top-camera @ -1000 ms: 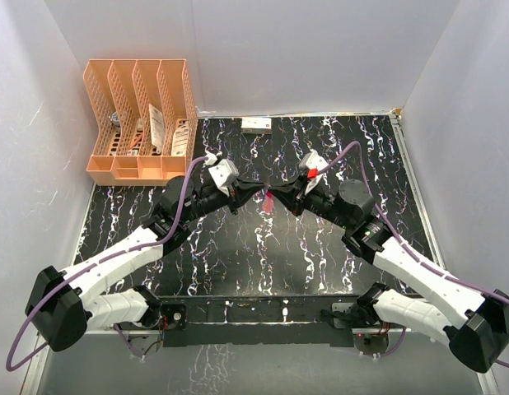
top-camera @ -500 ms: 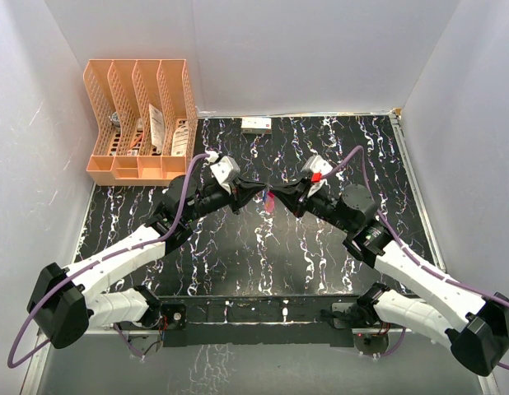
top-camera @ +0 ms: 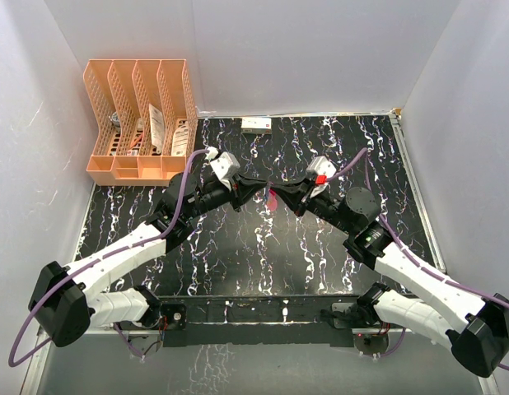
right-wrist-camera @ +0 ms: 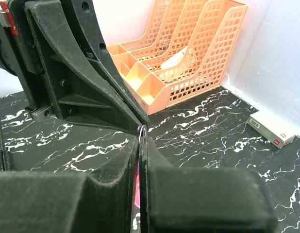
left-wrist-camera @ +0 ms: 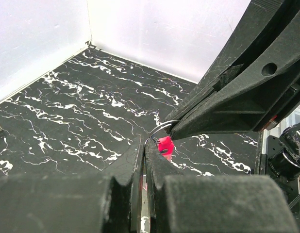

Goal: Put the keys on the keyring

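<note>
Your keyring (left-wrist-camera: 165,145) hangs strap-down above the desk (left-wrist-camera: 67,116), its ring pinched in the right tool (right-wrist-camera: 140,138); the left tool (left-wrist-camera: 144,143), pressed together, meets it tip to tip from the left, touching the ring. Whether it holds a key you cannot tell

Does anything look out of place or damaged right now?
Nothing looks spilled or damaged. The left gripper and right gripper, both shut, meet tip to tip on the keyring in mid-air; no keys are visible.

Shiny metal keyring (left-wrist-camera: 162,127), matt plastic lattice rack (right-wrist-camera: 155,91).
</note>
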Robot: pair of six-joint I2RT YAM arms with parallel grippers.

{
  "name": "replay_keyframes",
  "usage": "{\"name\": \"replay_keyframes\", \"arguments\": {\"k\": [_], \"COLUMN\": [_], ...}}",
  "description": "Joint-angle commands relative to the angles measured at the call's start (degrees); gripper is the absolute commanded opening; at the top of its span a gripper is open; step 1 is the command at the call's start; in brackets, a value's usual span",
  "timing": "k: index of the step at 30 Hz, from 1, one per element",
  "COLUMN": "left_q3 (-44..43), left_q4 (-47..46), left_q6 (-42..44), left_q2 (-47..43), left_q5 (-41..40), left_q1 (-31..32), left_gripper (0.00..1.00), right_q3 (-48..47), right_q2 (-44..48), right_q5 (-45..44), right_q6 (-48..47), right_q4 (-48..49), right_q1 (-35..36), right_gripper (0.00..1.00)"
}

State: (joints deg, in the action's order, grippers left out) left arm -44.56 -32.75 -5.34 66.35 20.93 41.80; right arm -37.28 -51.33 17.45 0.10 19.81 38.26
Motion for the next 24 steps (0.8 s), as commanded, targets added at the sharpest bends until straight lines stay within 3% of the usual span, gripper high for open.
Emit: {"name": "replay_keyframes", "arguments": {"k": [1, 9, 15, 24], "left_q3": [-1.97, -2.07, -1.87, -1.47], "left_q4": [1.12, 0.93, 0.91, 0.3], "left_q6": [-1.16, -1.78, -1.78, -2.12], "left_q2": [0.98, 1.07, 0.57, 0.51], "left_q5": [1.47, 2.09, 2.19, 3.56], "left_q1": [0.1, 0.11, 0.12, 0.08], "left_gripper": [0.0, 0.0, 0.11, 0.14], "right_q3": [0.12, 0.61, 0.79, 1.23], "right_q2": [1.56, 1.24, 1.25, 1.01], "right_q5": [0.03, -0.14, -0.49, -0.75], "right_q6": [-0.1, -0.26, -0.4, -0.52], "right_q4": [8.51, 10.08, 10.24, 11.06], "right_q1": [0.37, 0.33, 0.39, 0.37], "right_gripper": [0.0, 0.0, 0.0, 0.0]}}
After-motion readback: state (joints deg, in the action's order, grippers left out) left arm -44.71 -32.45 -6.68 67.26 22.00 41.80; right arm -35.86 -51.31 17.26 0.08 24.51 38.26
